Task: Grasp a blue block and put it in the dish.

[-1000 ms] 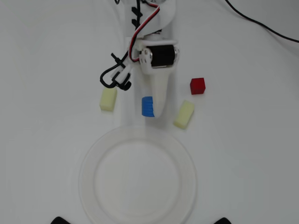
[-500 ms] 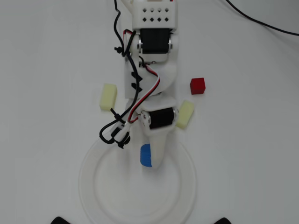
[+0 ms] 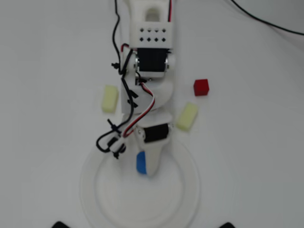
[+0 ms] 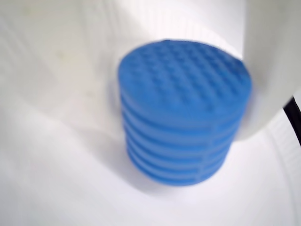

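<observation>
The blue block (image 3: 141, 163) is a short ribbed cylinder with a finely textured top. It fills the middle of the wrist view (image 4: 184, 113). My gripper (image 3: 145, 165) is over the upper part of the dish (image 3: 90, 190), a large round white plate. In the wrist view the gripper (image 4: 183, 136) has one white finger (image 4: 273, 70) pressed against the block's right side, and a blurred white surface lies close on its left. The block is tilted just above or on the dish floor (image 4: 61, 188); I cannot tell which.
A red cube (image 3: 201, 87) lies right of the arm. One pale yellow block (image 3: 109, 99) lies to the arm's left and another (image 3: 187, 116) to its right, near the dish rim. A black cable (image 3: 266, 21) crosses the top right corner.
</observation>
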You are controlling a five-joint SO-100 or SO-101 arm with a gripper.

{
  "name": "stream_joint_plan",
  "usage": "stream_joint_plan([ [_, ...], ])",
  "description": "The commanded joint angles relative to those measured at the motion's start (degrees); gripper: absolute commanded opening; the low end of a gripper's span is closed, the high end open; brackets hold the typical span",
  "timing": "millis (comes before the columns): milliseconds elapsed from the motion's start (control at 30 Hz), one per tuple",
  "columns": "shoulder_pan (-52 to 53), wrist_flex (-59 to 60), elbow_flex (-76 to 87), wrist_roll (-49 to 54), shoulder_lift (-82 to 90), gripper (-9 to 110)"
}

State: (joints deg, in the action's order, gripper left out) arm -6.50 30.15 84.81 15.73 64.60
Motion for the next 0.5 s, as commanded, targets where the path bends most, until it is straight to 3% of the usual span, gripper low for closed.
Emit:
stream_joint_plan([
  [0, 0.26, 1.85, -3.69, -0.79, 1.93, 22],
  [200, 1.14, 7.12, -4.48, -2.02, 5.71, 34],
  [467, 2.37, 24.7, -9.23, -4.75, 14.24, 48],
])
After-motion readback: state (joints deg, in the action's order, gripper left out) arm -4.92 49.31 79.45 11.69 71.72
